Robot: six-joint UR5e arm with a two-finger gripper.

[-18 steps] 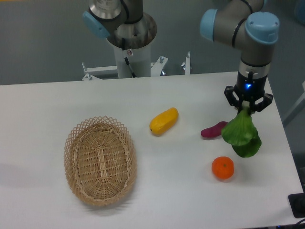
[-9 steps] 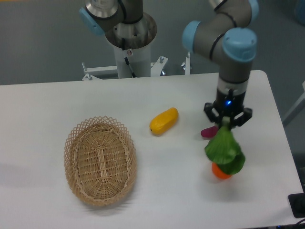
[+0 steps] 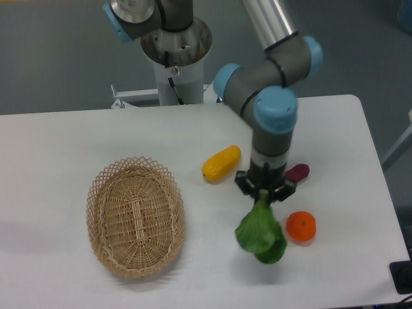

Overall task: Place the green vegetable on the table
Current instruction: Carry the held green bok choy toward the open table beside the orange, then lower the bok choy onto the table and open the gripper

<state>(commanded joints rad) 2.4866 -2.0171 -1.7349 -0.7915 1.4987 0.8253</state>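
The vegetable (image 3: 261, 233) hangs by its stem from the gripper (image 3: 264, 193), whose jaws are clamped on it. It has swung left past the orange (image 3: 300, 226), now just beside it, over bare table (image 3: 212, 257) toward the basket (image 3: 136, 216); lowering seems next.

Grey tubular arm (image 3: 270, 26); light-blue joint caps; black end effector (image 3: 264, 191)

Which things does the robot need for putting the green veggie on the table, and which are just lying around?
Needed for the job:
green vegetable, hanging from the gripper
table

Just lying about:
wicker basket
yellow fruit
purple sweet potato
orange
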